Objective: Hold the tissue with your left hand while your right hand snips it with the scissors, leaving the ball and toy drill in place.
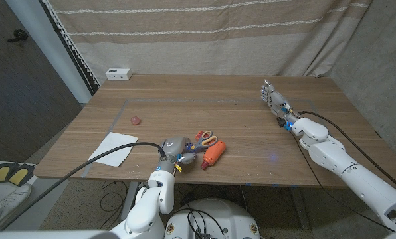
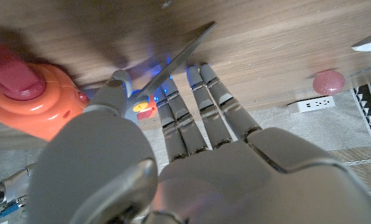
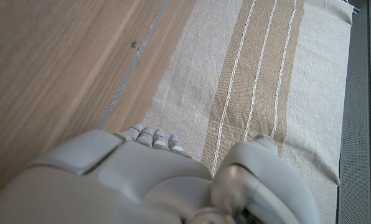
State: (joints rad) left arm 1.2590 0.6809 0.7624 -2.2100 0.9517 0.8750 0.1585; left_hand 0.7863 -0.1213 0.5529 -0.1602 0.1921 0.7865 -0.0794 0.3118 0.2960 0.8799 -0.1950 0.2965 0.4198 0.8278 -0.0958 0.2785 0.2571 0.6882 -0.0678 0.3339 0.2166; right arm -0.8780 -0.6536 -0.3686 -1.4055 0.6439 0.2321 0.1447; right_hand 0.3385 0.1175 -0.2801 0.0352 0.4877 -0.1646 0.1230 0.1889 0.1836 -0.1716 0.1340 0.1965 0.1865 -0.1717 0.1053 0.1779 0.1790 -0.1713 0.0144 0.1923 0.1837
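No writing can be read. The tissue [image 1: 113,149] is seen on the worktop [image 1: 238,126], left of the scissors [image 1: 206,140]. The left hand [image 1: 174,150] is laid beside the scissors, fingers [image 2: 201,99] extended, nothing gripped. The toy drill [image 1: 213,153] touches the scissors; the ball [image 1: 135,120] lies behind the tissue. The right hand [image 1: 275,101], far right, is held open.

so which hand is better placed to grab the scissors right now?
Left. The left hand is at the scissors beside the toy drill, fingers reaching the blades in its wrist view. The right hand stands far across the table, holding nothing.
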